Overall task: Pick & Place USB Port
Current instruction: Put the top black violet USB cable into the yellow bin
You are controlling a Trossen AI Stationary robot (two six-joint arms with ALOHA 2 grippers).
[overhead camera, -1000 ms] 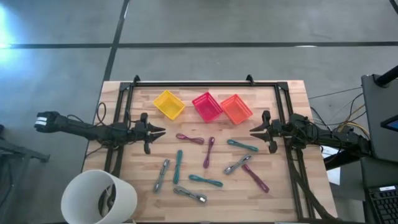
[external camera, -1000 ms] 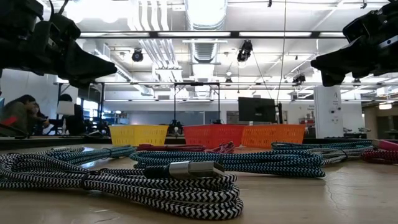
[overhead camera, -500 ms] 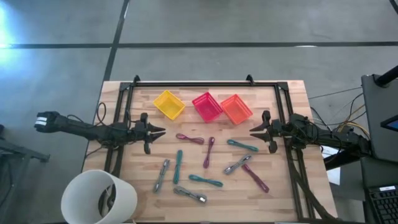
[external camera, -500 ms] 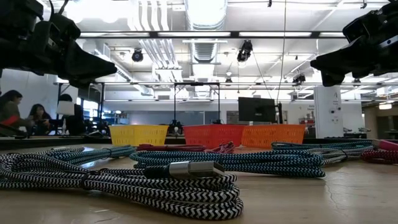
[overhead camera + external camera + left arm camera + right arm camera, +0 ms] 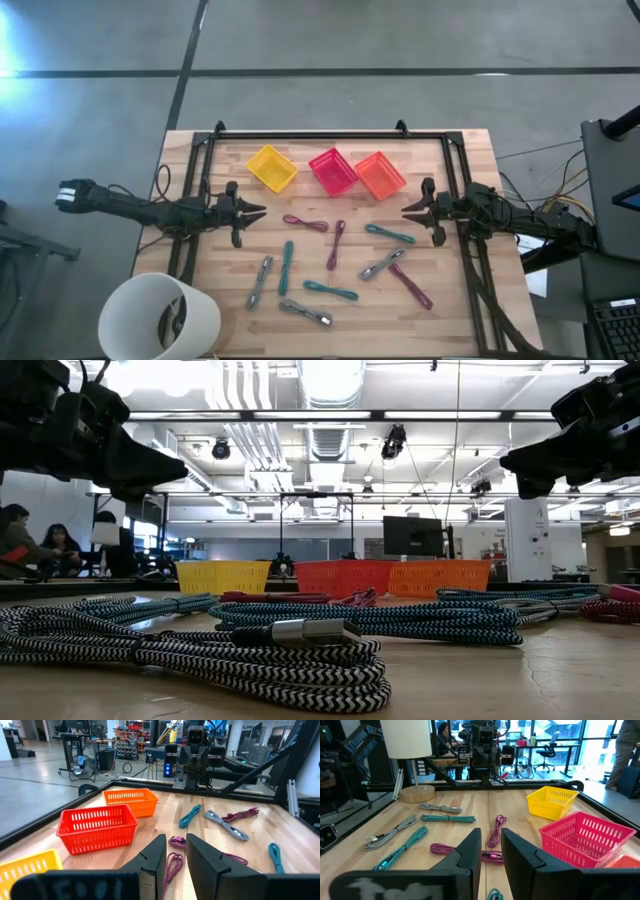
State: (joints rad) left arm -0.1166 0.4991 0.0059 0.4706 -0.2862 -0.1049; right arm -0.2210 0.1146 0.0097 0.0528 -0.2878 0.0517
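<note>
Worktop: we see a pale wooden plank worktop (image 5: pixel 460 310) with a dark metal frame along its far and side edges
Left tool: we find the left tool (image 5: pixel 254 211) hovering over the worktop's left side, its two dark wedge-shaped fingers (image 5: pixel 150 862) a narrow gap apart, holding nothing
Right tool: we find the right tool (image 5: pixel 408 211) hovering over the right side, facing the left one, its fingers (image 5: pixel 519 857) likewise a narrow gap apart and empty
Cables: we count several bundled USB cables with braided sheaths lying loose on the worktop between the two tools, among them a teal cable (image 5: pixel 287 267), a magenta cable (image 5: pixel 336 244) and a grey cable (image 5: pixel 306 313) with a metal plug
Baskets: three plastic lattice-walled rectangular baskets sit in a row near the far edge, a yellow basket (image 5: pixel 271 167), a red basket (image 5: pixel 333 171) and an orange basket (image 5: pixel 380 175)
Lamp: a white drum lampshade (image 5: pixel 158 318) stands at the near left corner
</note>
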